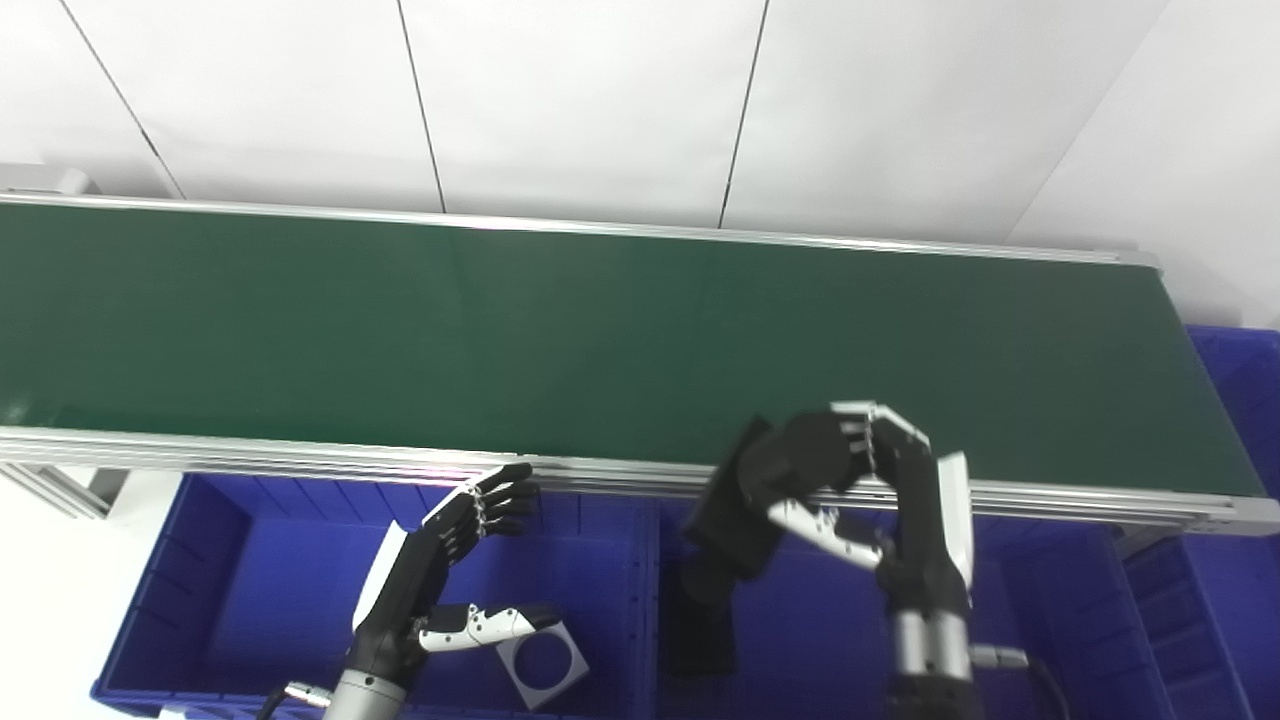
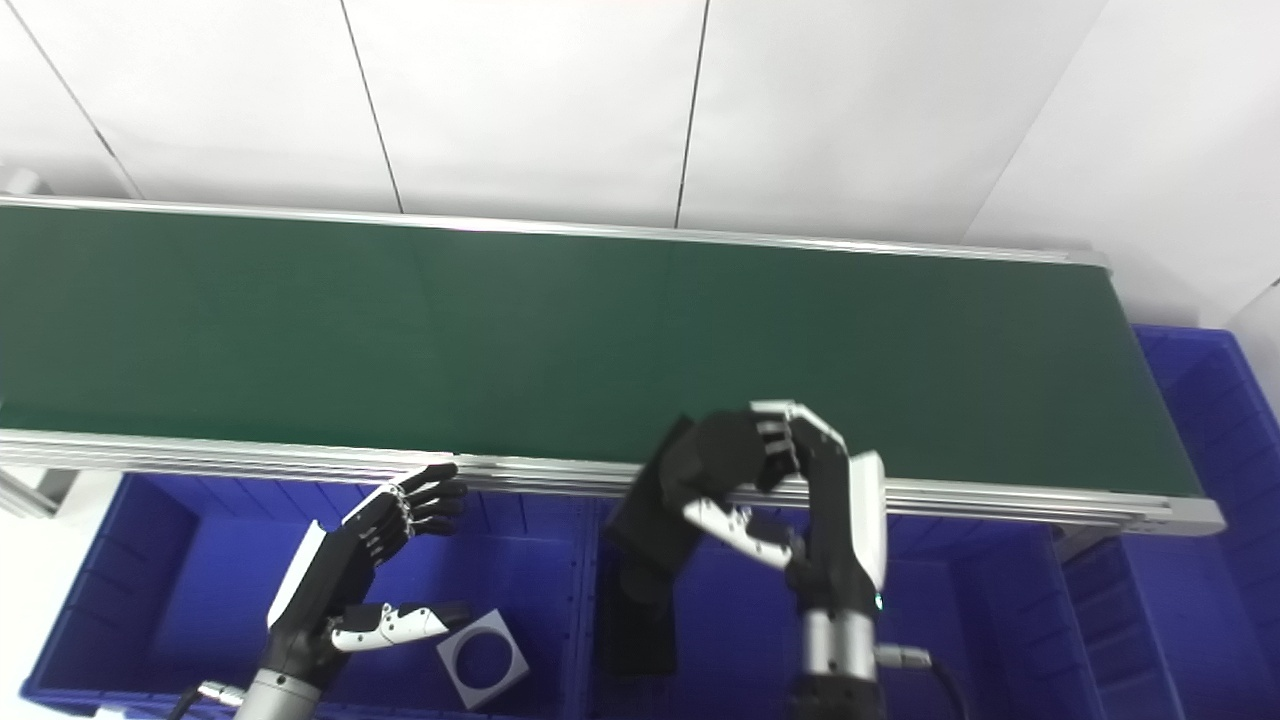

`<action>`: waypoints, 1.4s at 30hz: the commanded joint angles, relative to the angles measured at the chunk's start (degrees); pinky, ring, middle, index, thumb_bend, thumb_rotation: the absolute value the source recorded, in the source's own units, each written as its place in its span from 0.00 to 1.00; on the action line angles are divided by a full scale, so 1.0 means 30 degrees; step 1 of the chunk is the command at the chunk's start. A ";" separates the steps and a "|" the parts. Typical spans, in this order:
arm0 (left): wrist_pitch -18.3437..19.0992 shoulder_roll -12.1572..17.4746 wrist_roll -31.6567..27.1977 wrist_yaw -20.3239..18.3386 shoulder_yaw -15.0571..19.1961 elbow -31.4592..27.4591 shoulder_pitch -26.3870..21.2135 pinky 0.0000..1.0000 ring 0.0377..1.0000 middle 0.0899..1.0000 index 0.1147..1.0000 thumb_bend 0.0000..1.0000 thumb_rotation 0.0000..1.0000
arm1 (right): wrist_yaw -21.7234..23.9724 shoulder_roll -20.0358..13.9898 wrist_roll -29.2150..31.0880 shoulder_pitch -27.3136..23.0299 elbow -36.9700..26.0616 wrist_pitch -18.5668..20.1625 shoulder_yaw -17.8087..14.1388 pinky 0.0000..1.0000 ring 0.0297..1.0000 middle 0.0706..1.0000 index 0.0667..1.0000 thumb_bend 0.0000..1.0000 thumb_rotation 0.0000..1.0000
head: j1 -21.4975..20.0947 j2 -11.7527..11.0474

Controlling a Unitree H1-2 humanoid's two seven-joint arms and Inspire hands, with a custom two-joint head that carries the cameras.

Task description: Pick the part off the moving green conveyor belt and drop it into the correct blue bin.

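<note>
A: In the left eye view, where is the part?

B: The black part [image 1: 735,500] is in the right robot hand [image 1: 860,480], fingers curled over its upper end and thumb beneath. It hangs at five o'clock in the picture, past the near rail of the green conveyor belt [image 1: 600,340] and above the middle blue bin [image 1: 800,620], probably so a release drops it straight in. A dark piece [image 1: 700,625] already lies there.

A: And the left robot hand [image 1: 440,570]?

B: Empty, fingers spread, parked over the left blue bin [image 1: 250,590] at seven o'clock, clear of the work. A grey square plate with a round hole [image 1: 542,660] lies below its thumb.

A: Does the right eye view differ?

B: No. The belt [image 2: 560,330] is bare, and the part [image 2: 655,505] sits tilted in that same grip, lower end pointing into the bin.
</note>
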 commanded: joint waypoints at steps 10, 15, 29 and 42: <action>-0.0734 -0.0570 0.0277 -0.0931 0.0714 -0.0662 -0.0581 0.66 0.71 0.75 0.78 0.80 0.25 | 0.1385 -0.1013 -0.3522 0.0165 -0.1105 0.3043 -0.0219 0.26 0.32 0.44 0.45 0.52 0.00 | -0.0380 0.0517; -0.0733 -0.0576 -0.0111 -0.1349 0.0970 -0.0492 -0.0461 0.66 0.71 0.75 0.78 0.81 0.26 | 0.2760 -0.1724 -0.5757 0.0105 -0.1670 0.4901 0.0109 0.24 0.30 0.44 0.45 0.52 0.00 | -0.0579 0.0629; -0.0734 -0.0886 -0.0155 -0.1996 0.1529 -0.0295 -0.0520 0.65 0.71 0.74 0.79 0.81 0.26 | 0.7093 -0.2957 -0.7690 -0.0767 -0.1799 0.7019 0.1505 0.52 0.61 0.65 0.68 0.70 0.05 | -0.0663 0.0509; -0.0738 -0.1043 0.0101 -0.2114 0.1523 -0.0328 -0.0319 0.66 0.71 0.75 0.78 0.81 0.26 | 0.5507 -0.3656 -0.6555 -0.0309 -0.1035 0.4838 0.2555 0.87 0.99 1.00 1.00 0.85 0.24 | -0.0287 0.0110</action>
